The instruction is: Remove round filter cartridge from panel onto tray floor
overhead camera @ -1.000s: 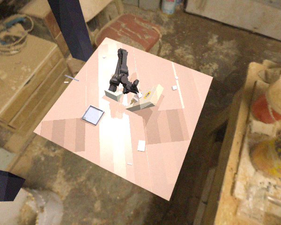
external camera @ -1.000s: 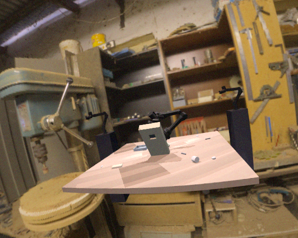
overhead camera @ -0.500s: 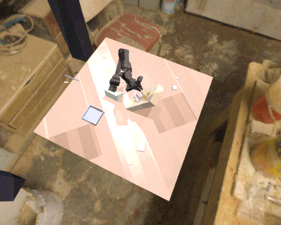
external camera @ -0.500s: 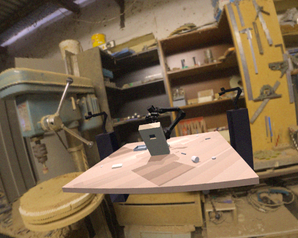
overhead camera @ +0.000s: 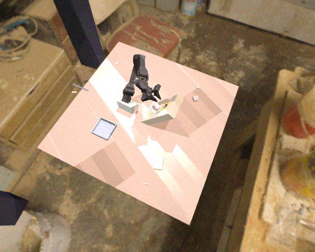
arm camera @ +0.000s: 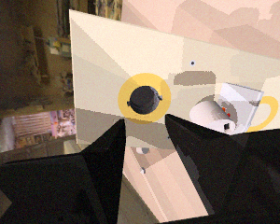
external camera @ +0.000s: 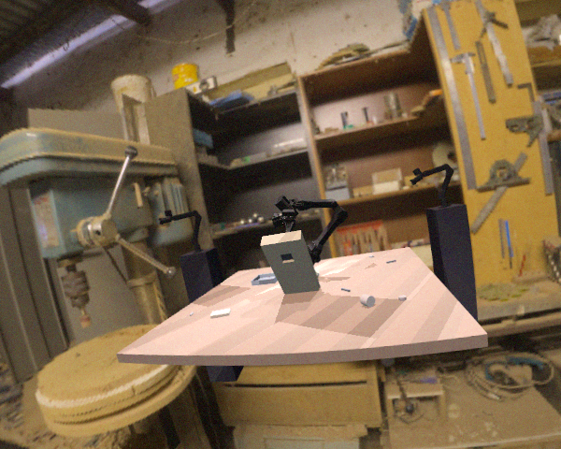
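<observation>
The white cartridge (overhead camera: 155,105) (arm camera: 206,116), with red marks, is out of its socket. It is tilted in front of the service panel (external camera: 295,275) (arm camera: 98,70), beside a pale block (arm camera: 252,104). I cannot tell whether it rests on anything. The dark round socket (arm camera: 145,100), with two side notches inside a yellow ring (arm camera: 126,99), is empty. My gripper (overhead camera: 158,100) (arm camera: 145,120) is open with nothing between its fingers, in front of the panel just below the ring in the wrist view. The cartridge lies to the right of the fingers there. The grey-blue tray (overhead camera: 104,129) (external camera: 264,279) holds nothing.
A grey-green block (overhead camera: 127,107) stands between the arm and the tray. A small white cylinder (overhead camera: 195,98) (external camera: 366,300) lies beyond the panel. A flat white piece (overhead camera: 158,164) (external camera: 220,312) lies farther along the table. A thin rod (overhead camera: 80,86) shows near the table's left edge in the top view.
</observation>
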Action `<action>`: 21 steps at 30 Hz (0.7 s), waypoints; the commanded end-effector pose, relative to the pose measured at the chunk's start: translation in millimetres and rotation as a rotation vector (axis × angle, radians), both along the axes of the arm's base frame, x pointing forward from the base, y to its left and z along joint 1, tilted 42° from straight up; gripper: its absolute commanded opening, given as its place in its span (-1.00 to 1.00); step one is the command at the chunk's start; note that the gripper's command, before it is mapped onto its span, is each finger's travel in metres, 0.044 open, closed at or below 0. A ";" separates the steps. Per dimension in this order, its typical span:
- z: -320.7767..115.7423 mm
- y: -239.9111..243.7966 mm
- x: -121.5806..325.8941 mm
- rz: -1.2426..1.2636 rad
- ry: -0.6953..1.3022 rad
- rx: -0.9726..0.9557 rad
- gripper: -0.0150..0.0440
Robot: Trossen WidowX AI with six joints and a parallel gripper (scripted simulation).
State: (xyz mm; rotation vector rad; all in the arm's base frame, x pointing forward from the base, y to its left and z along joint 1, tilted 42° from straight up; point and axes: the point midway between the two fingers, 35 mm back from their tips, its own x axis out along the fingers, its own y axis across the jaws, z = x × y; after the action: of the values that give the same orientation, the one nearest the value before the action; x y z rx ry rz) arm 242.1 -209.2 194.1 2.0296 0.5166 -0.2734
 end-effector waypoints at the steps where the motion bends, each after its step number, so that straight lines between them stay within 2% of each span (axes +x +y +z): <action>1: 19.8 -18.0 -2.3 -0.001 -0.008 -0.012 0.40; 6: 47.9 -41.5 -9.5 -0.001 -0.011 -0.013 0.85; 8: 43.8 -38.0 -9.7 0.029 -0.011 -0.060 0.67; 10: 32.7 -27.9 -10.6 0.118 -0.012 -0.185 0.54; 21: -26.4 39.9 -29.1 0.772 -0.154 -0.859 0.54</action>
State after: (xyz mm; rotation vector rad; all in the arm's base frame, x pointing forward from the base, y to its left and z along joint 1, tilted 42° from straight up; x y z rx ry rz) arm 223.8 -198.7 189.6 1.2482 0.7594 -0.0398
